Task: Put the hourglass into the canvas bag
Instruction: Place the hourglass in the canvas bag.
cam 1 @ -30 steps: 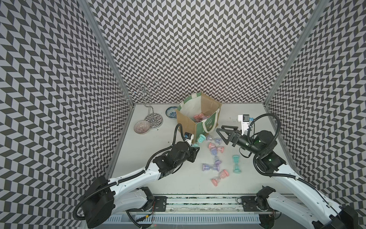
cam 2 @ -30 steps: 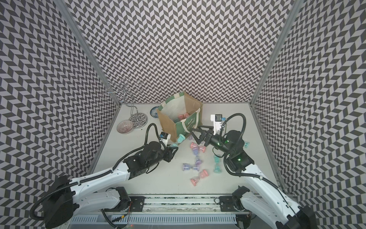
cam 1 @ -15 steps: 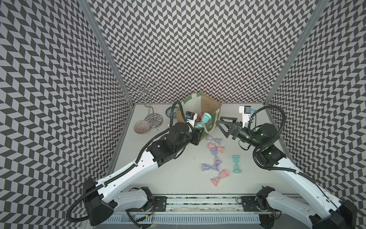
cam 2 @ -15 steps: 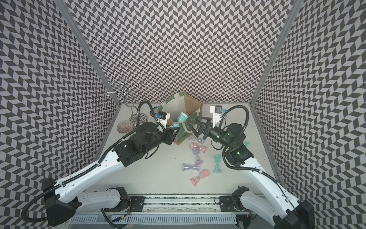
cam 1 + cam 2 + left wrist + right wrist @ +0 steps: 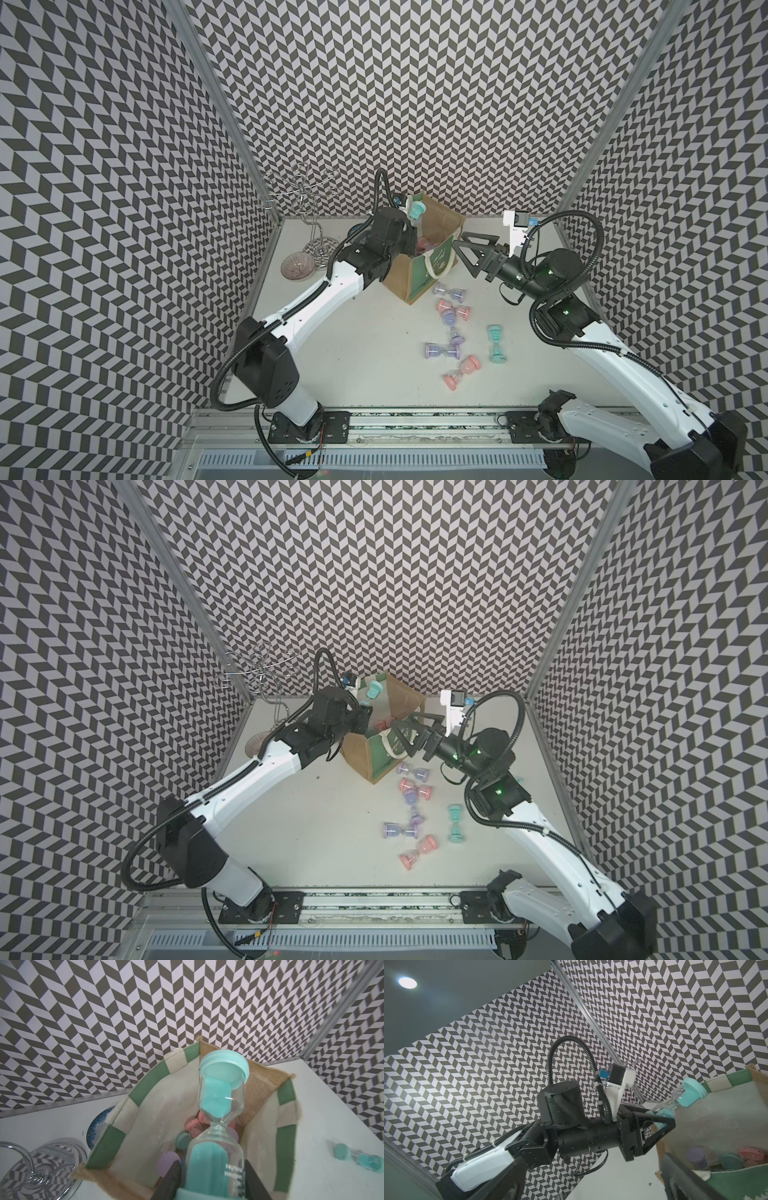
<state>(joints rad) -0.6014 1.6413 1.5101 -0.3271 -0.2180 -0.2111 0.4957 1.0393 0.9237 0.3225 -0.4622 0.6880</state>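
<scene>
Left wrist view shows the left gripper (image 5: pixel 212 1169) clamped on one bulb of a teal hourglass (image 5: pixel 220 1103), tilted over the open canvas bag (image 5: pixel 143 1084). It looks light, slick and breakable, so the plastic end cap (image 5: pixel 224 1064) seems the safer hold. On the glass the small print (image 5: pixel 234 1174) is unreadable, as is the bag's white lettering (image 5: pixel 436 259) in a top view, where the right gripper (image 5: pixel 467 255) stands wide open and empty beside the rim.

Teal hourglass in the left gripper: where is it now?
In both top views the teal glass hourglass, in the left gripper, hangs over the tan canvas bag's mouth.
</scene>
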